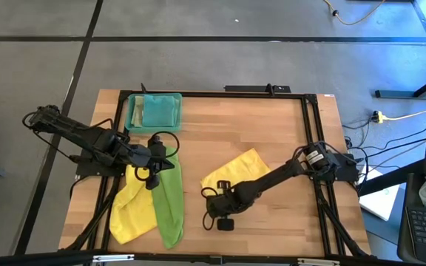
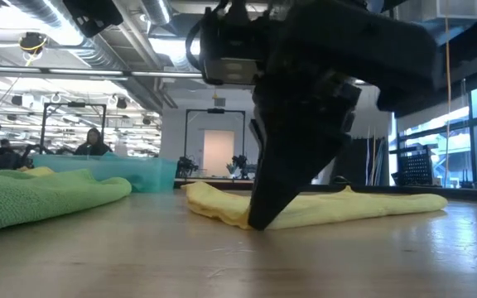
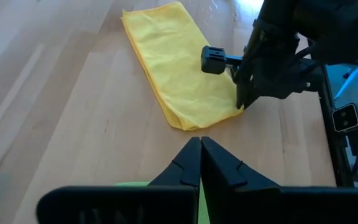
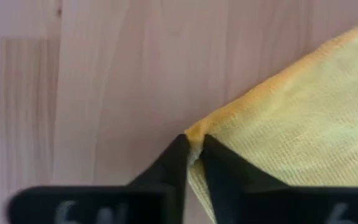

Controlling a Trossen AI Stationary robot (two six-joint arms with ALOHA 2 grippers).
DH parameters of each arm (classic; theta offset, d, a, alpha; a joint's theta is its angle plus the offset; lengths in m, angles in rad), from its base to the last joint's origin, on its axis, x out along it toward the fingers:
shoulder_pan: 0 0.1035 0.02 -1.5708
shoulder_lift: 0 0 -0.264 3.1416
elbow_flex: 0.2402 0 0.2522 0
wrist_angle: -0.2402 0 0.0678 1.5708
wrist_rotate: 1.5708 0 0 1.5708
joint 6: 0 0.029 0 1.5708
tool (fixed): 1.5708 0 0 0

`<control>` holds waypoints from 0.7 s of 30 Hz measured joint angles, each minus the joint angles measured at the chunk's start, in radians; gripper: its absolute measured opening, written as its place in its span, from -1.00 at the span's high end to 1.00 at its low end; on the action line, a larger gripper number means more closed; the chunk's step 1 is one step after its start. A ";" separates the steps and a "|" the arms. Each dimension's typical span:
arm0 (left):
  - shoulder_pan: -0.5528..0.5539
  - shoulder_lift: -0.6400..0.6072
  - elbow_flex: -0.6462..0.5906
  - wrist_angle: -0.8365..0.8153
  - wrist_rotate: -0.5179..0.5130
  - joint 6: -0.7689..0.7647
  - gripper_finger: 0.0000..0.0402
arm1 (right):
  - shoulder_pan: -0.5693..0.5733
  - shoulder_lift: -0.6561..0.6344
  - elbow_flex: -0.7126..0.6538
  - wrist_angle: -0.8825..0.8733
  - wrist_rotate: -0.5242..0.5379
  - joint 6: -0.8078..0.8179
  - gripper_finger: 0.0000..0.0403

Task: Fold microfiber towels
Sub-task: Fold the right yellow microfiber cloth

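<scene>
Right tool (image 4: 192, 155) pinching yellow towel (image 4: 291, 124) corner, left tool (image 3: 201, 163) seemingly closed over green towel (image 1: 170, 199)

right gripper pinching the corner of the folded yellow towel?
Yes, the right gripper fingertips close on the corner of the yellow towel on the table.

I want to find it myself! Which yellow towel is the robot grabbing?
Start at the wooden table and follow the right arm down to its end effector. It pinches a corner of the folded yellow microfiber towel, which lies alone mid-table; the other yellow towel sits partly under a bright green cloth.
</scene>
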 joint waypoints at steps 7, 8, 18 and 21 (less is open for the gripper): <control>0.000 0.000 0.000 0.000 -0.002 0.004 0.99 | -0.007 0.004 0.088 -0.041 -0.013 0.125 0.94; 0.000 0.000 0.000 0.001 -0.003 0.004 0.99 | -0.007 0.003 0.114 -0.060 -0.012 0.131 0.96; -0.038 0.000 0.000 0.120 0.056 0.360 0.84 | -0.016 0.002 0.273 -0.258 0.079 0.050 0.98; -0.044 0.008 0.000 0.121 0.056 0.456 0.71 | -0.033 0.002 0.293 -0.289 0.083 0.053 0.97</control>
